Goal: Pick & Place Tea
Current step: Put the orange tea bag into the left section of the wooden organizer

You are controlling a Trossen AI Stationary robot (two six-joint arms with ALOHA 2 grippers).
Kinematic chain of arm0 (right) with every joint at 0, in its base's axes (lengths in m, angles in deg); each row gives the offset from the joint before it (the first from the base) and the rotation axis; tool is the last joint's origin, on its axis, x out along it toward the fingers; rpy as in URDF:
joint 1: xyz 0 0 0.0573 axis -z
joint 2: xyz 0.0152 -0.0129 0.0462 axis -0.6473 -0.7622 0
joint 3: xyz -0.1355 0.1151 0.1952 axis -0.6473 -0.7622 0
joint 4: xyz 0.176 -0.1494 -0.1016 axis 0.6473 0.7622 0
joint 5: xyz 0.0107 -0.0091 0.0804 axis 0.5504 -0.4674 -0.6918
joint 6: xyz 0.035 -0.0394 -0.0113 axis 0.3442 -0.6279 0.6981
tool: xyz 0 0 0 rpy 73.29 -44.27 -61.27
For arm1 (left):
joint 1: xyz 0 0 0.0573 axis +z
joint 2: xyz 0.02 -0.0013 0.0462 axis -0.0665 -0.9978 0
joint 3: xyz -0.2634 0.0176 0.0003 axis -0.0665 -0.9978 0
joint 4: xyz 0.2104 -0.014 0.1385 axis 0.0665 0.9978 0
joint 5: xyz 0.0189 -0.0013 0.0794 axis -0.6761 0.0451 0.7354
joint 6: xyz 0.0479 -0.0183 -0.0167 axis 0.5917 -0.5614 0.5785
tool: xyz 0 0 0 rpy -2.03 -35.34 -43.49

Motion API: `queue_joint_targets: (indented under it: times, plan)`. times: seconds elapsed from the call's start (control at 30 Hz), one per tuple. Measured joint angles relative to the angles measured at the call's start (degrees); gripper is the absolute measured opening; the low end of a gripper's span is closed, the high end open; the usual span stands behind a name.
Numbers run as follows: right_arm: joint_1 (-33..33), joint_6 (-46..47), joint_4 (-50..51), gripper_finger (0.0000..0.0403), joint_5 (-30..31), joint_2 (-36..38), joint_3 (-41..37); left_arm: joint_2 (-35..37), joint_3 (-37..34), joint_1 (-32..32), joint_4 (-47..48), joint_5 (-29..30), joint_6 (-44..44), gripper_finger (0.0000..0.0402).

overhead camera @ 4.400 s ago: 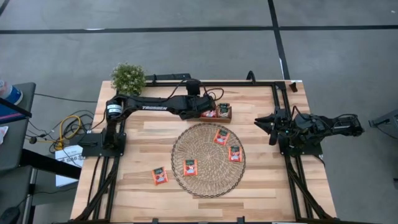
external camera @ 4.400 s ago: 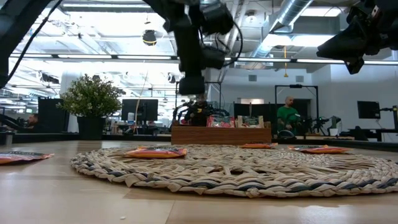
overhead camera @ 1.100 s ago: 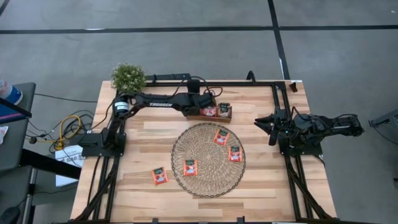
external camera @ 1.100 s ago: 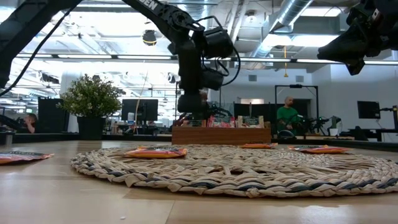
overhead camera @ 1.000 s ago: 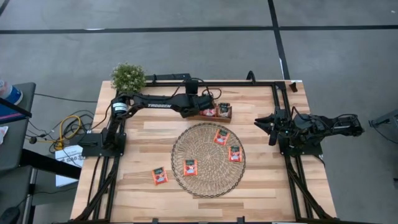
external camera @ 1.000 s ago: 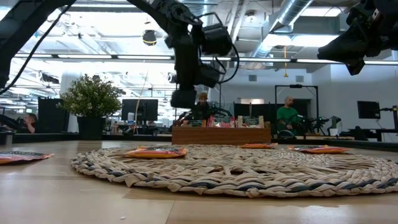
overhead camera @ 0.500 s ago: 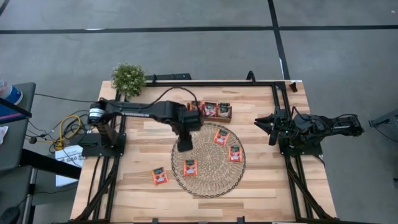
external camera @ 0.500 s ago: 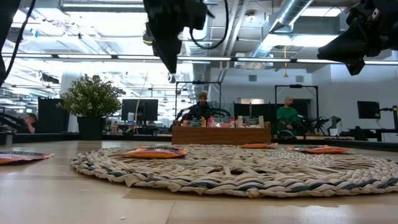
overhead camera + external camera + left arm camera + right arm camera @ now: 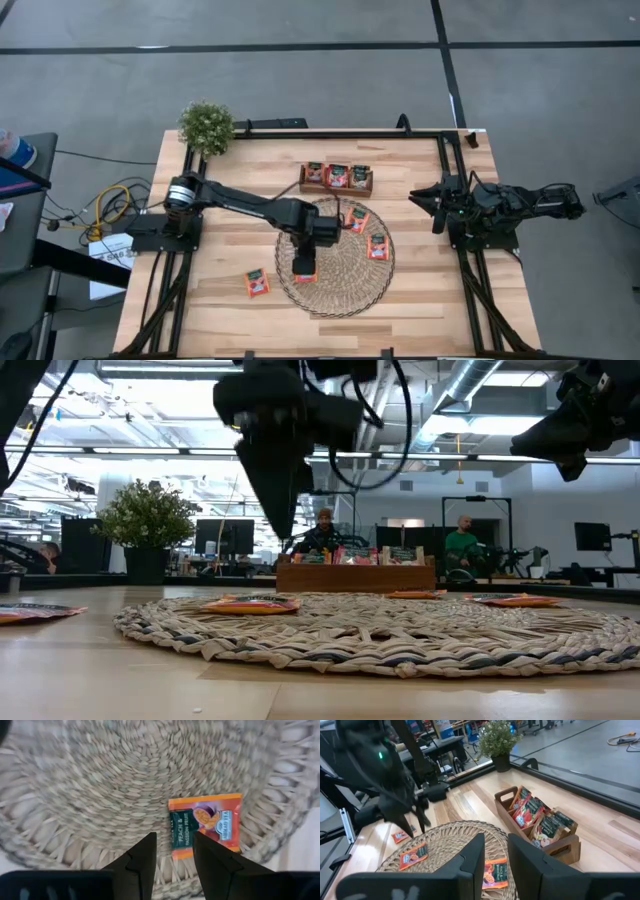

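A red-orange tea sachet is lying on the bare wood near the surface's front edge, just off the round woven mat. The left end effector is hovering above the mat's front-left part, fingers standing apart and empty, directly over another sachet lying flat near the mat's rim. Two more sachets are resting on the mat's rear-right part. Farther back, the wooden tray is sitting near the surface's rear edge with sachets standing in it. The right end effector is waiting above the surface's right edge, fingers slightly parted, gripping nothing. A potted plant is occupying the rear left corner
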Motion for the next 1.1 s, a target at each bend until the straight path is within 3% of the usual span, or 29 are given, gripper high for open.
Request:
queue_joint_targets:
  times: [0.37,0.57,0.97,1.1]
  plan:
    - [0.00,-0.10,0.13,0.0077,-0.07,-0.01,0.00,-6.09,-0.02,-2.73,-1.12,0.94,-4.35,0.0117]
    - [0.00,-0.17,0.20,0.0077,-0.08,-0.02,0.00,-6.47,-0.02,-3.64,-1.18,5.72,-6.86,0.0117]
    - [-0.02,-0.20,0.90,0.0077,-0.15,-0.01,0.00,-8.81,0.08,-4.88,-0.72,6.38,-7.70,0.0117]
    - [-0.02,-0.59,1.47,0.0077,-0.15,-0.02,-0.01,-8.90,0.00,-5.78,-0.93,9.34,-7.70,0.0117]
